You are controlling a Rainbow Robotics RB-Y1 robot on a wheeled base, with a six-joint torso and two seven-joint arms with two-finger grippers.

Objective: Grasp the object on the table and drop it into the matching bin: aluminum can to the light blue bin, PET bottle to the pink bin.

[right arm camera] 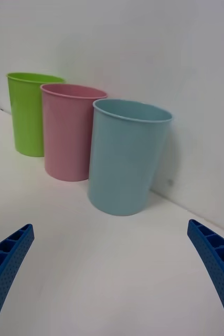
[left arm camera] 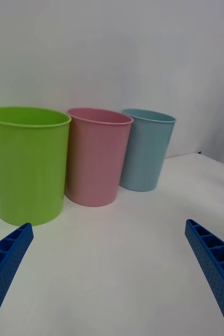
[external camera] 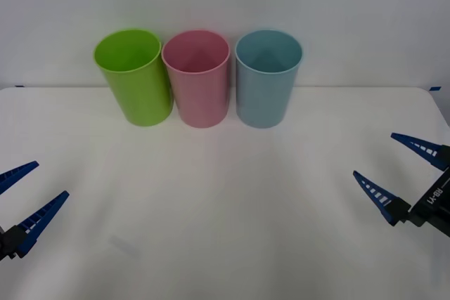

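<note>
Well above the two near corners of the white table point(external camera: 225, 244), both grippers hover with their blue ribbed fingers spread wide and nothing between them; the left gripper point(external camera: 24, 191) sits at the near left edge, the right gripper point(external camera: 397, 159) at the near right, well apart from each other. From each wrist view the two fingers stand at opposite corners, jaws fully open, touching neither the tabletop nor any bin; the left fingers point(left arm camera: 7, 262) frame bare table, and so do the right fingers point(right arm camera: 216, 262).

At the far edge, against the pale wall, three tall round bins stand upright in a row; the lime green bin point(external camera: 133, 79) is on the left, the pink bin point(external camera: 198, 79) in the middle and just beside it, the light blue bin point(external camera: 267, 79) on the right with a narrow gap from the pink one. All three openings face up; from the front view their insides look empty, though the very bottoms are hard to make out. I cannot see an aluminum can anywhere on the table.

Between the grippers and the bins lies a wide, flat stretch of white surface; the table's back edge runs just behind the bins.
</note>
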